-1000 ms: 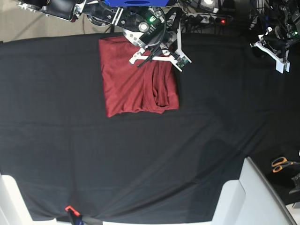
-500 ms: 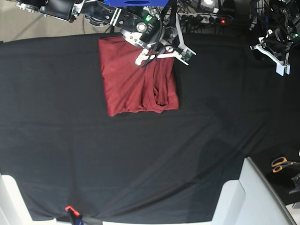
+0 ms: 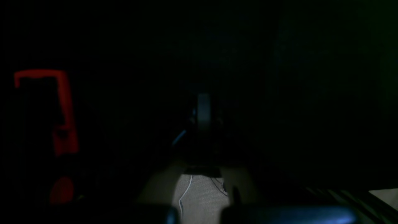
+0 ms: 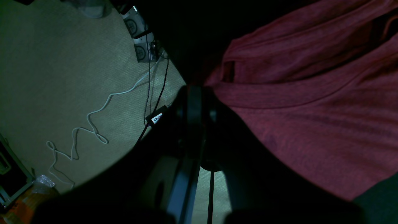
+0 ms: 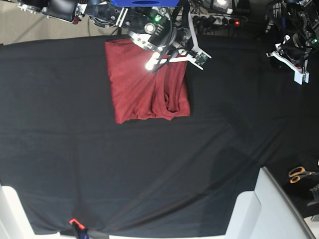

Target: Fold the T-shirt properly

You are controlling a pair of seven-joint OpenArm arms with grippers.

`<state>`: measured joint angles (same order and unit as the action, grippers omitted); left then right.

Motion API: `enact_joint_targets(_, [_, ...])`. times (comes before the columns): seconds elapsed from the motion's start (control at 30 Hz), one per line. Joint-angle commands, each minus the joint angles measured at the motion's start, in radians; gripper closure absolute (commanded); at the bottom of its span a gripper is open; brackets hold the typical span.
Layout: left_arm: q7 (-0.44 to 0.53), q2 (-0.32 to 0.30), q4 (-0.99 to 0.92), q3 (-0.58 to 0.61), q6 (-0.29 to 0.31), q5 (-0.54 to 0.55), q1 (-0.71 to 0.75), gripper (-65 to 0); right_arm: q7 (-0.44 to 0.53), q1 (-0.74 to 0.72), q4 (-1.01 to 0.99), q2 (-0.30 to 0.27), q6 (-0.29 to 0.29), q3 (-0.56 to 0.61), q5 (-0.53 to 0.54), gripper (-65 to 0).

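Folded T-shirt point(image 5: 148, 84) lying flat as a rough maroon rectangle on the black cloth surface point(image 5: 149, 169), toward the far edge, left of centre in the base view. Bunched folds along its right side; left side smooth. Right gripper point(image 5: 174, 56) holding the far right corner of the T-shirt, jaws closed on the fabric. In the right wrist view, right gripper point(image 4: 194, 102) at the very edge of the maroon fabric point(image 4: 311, 102), with the carpet floor point(image 4: 62, 77) and loose cables point(image 4: 93, 124) to the left. Left gripper point(image 5: 299, 69) well apart from the T-shirt, at the far right corner of the cloth, jaws closed, empty. Left wrist view almost wholly dark. Orange-handled scissors point(image 5: 299, 174) at the near right.
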<state>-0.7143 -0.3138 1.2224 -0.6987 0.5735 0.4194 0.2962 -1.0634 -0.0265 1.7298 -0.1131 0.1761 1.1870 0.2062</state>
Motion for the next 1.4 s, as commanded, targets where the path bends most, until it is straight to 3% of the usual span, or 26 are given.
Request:
enact_joint_targets(0.0, [0.012,-0.020,0.010,-0.005,0.001,0.011,-0.002,0.0,0.012,-0.006,0.016,0.010,-0.022,-0.003,0.008,-0.2])
enact_joint_targets(0.07, [0.012,-0.020,0.010,-0.005,0.001,0.011,-0.002,0.0,0.021,-0.005,-0.011,0.010,-0.092,-0.006,0.008,-0.2])
enact_joint_targets(0.13, [0.012,-0.020,0.010,-0.005,0.001,0.011,-0.002,0.0,0.021,-0.003,-0.029,0.010,-0.122,-0.025,0.006,-0.2])
enact_joint_targets(0.63, [0.012,-0.020,0.010,-0.005,0.001,0.011,0.001,0.0,0.071,0.007,-0.092,0.011,-0.120,-0.042,0.006,-0.8])
enact_joint_targets(0.73, [0.012,-0.020,0.010,-0.005,0.001,0.011,0.001,0.0,0.070,0.007,-0.090,0.011,-0.120,-0.043,0.006,-9.8])
enact_joint_targets(0.83, [0.012,-0.020,0.010,-0.005,0.001,0.011,0.002,0.0,0.067,0.010,-0.073,0.011,-0.120,-0.043,0.006,-25.5])
enact_joint_targets(0.9, [0.012,-0.020,0.010,-0.005,0.001,0.011,0.004,0.0,0.062,0.010,-0.037,0.010,-0.120,-0.043,0.006,-30.2])
enact_joint_targets(1.13, [0.012,-0.020,0.010,-0.005,0.001,0.011,0.007,0.0,0.068,-0.046,0.035,0.033,-0.120,-0.120,0.002,-26.3])
enact_joint_targets(1.37, [0.012,-0.015,0.010,-0.005,0.001,0.011,0.007,0.0,0.105,-0.223,-0.268,0.149,-0.120,-0.203,0.002,-19.4])
